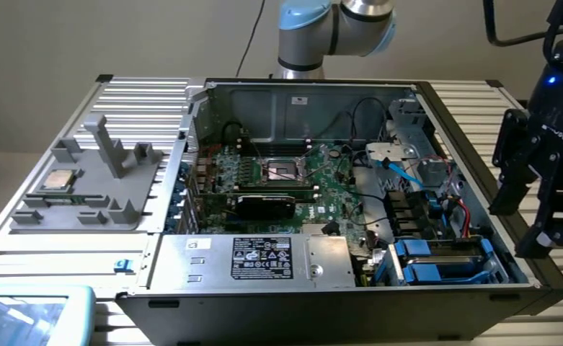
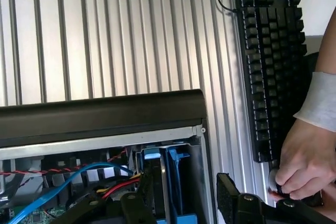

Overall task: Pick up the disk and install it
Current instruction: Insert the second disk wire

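Observation:
My black gripper [image 1: 515, 232] hangs open over the exterior view's right rim of the open computer case [image 1: 291, 94], with nothing between its fingers. In the wrist view its fingertips [image 2: 228, 195] stand wide apart above the case's corner drive bay. Bright blue carriers [image 1: 440, 259] sit edge-up in that bay, and I look down on them between the fingers [image 2: 173, 177]. No grey face or white label shows on them, so I cannot tell whether one of them holds the disk.
A silver box with a black label [image 1: 252, 259] lies beside the bay. Red and blue cables [image 2: 79, 174] run near it. A square chip [image 1: 60, 180] rests on a grey fixture. Beyond the case, a hand [image 2: 304, 166] grips a small object just past the end of a black keyboard [image 2: 270, 51] on the ribbed table [image 2: 105, 30].

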You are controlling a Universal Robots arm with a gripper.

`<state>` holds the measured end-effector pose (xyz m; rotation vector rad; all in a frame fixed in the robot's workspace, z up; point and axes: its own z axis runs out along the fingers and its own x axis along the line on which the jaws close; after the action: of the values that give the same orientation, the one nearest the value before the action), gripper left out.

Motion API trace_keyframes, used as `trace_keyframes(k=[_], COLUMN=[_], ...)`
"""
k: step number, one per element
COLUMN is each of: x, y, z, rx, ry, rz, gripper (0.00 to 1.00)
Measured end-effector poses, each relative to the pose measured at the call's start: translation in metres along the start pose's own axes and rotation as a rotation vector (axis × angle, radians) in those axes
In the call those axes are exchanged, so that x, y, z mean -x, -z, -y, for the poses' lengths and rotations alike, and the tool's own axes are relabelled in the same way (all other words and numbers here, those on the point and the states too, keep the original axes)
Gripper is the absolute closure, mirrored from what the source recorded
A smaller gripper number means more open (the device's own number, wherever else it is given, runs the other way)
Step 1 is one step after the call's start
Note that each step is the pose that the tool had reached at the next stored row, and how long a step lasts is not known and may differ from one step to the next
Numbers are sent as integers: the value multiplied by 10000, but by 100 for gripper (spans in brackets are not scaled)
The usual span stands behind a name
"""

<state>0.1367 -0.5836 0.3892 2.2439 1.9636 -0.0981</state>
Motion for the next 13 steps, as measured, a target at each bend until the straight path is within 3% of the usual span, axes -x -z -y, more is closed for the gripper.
trace_keyframes(k=[8, 13], x=[-11, -72], y=[-21, -69], z=[103, 239], rx=[-22, 4], ry=[-305, -325], rz=[19, 15], gripper=[40, 40])
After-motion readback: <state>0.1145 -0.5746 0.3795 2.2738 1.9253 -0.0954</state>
